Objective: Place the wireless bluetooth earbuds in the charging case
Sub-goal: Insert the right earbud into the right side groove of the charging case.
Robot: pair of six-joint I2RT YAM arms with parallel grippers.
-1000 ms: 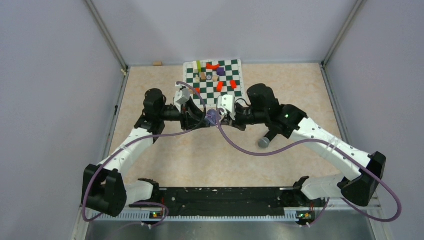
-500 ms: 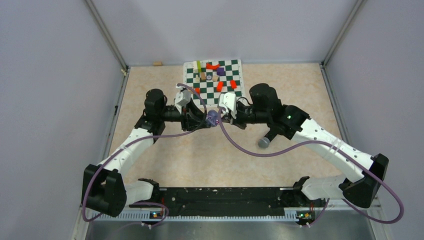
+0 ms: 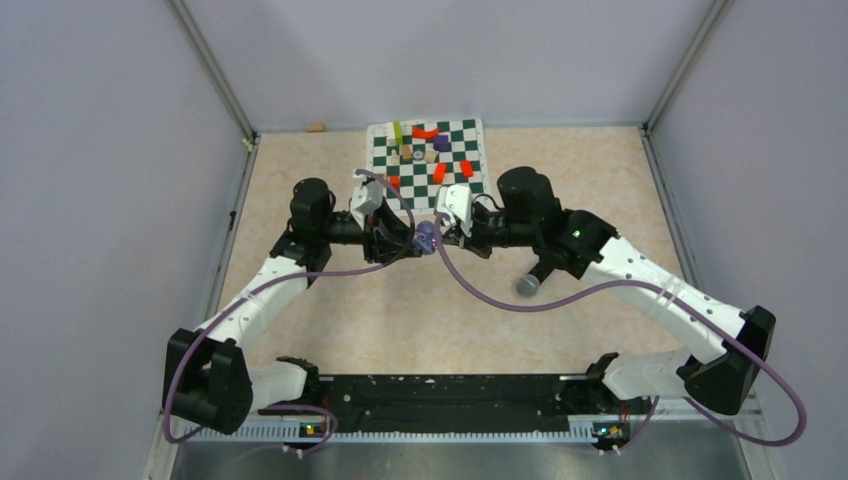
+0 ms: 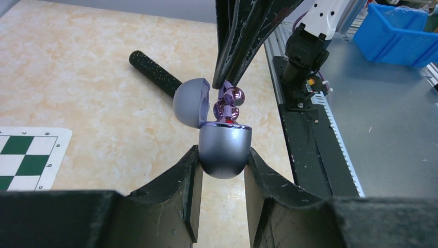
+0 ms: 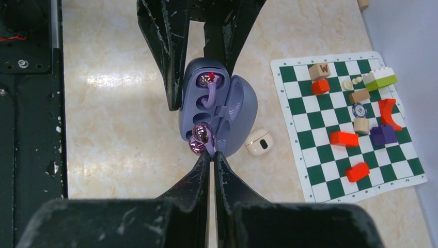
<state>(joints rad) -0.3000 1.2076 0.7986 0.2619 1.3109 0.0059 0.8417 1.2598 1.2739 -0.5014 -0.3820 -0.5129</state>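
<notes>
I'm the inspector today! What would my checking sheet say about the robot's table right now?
Surface: beige marbled tabletop.
Job's things: open charging case in left claw; purple earbud pinched by right claw at its mouth.
Clutter: chessboard mat with coloured blocks, black microphone, small cream case.
Claws: both shut on their loads.
Cables: purple cables loop from both arms.
Surroundings: grey walls, blue bin.

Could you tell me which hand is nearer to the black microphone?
Right. The right hand, holding an earbud, sits just left of the microphone; the left hand, gripping the charging case, is farther left.
</notes>
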